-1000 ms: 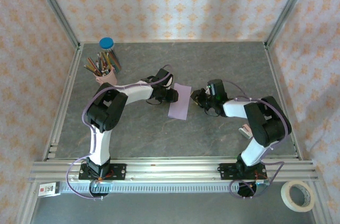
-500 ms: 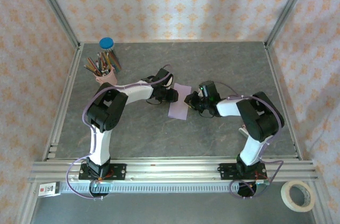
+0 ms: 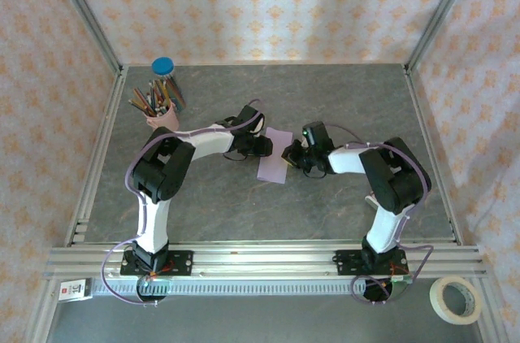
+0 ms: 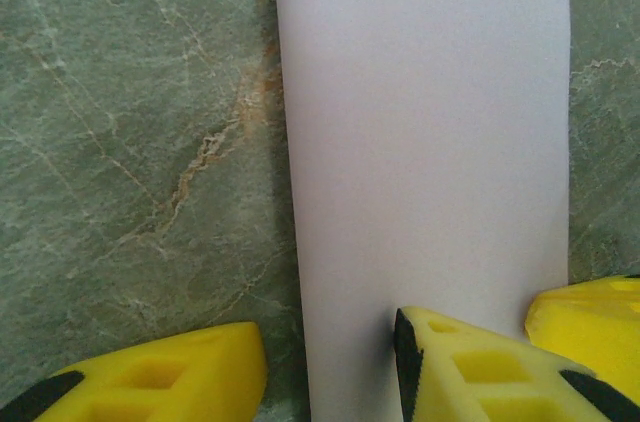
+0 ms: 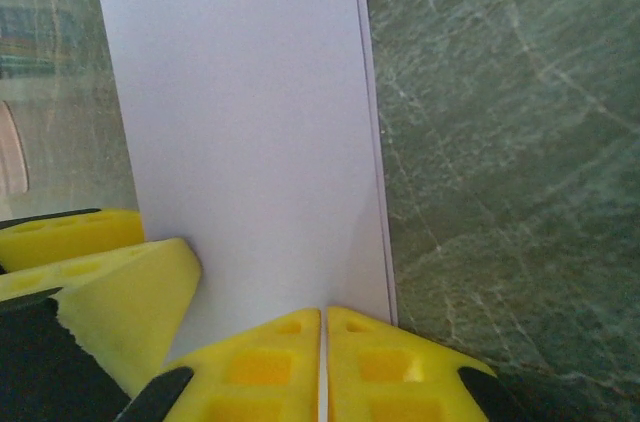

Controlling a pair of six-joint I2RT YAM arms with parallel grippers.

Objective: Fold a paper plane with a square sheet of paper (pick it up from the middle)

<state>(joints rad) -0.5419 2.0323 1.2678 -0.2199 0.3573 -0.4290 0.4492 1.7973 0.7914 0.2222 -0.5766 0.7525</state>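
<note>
The square sheet of paper (image 3: 272, 162), folded narrow and laid flat on the table (image 3: 244, 213) at mid-frame, is judged light, limp and slippery, best nipped at mid-edge, where the right hand (image 5: 322, 327) is pressed closed and the left hand (image 4: 328, 342) is held partly spread, nothing gripped.

Paper (image 3: 274, 158): plain pale lilac, no print. Table (image 3: 341, 99): grey-green stone look with pale veins; left wrist view picks up a rusty-brown streak. Walls (image 3: 260, 2): cream-pink, repeating orange floral motif. Left arm (image 3: 203, 140) and right arm (image 3: 351, 162): white links, black joints. Left fingers (image 4: 470, 372) and right fingers (image 5: 265, 367): bright yellow, black at the base. Cup (image 3: 165, 119): pink, with mixed-colour pencils (image 3: 154, 99). Jar lid (image 3: 163, 66): blue. Frame rails (image 3: 260, 258): silver. Tape roll (image 3: 437, 298): off-white.
</note>
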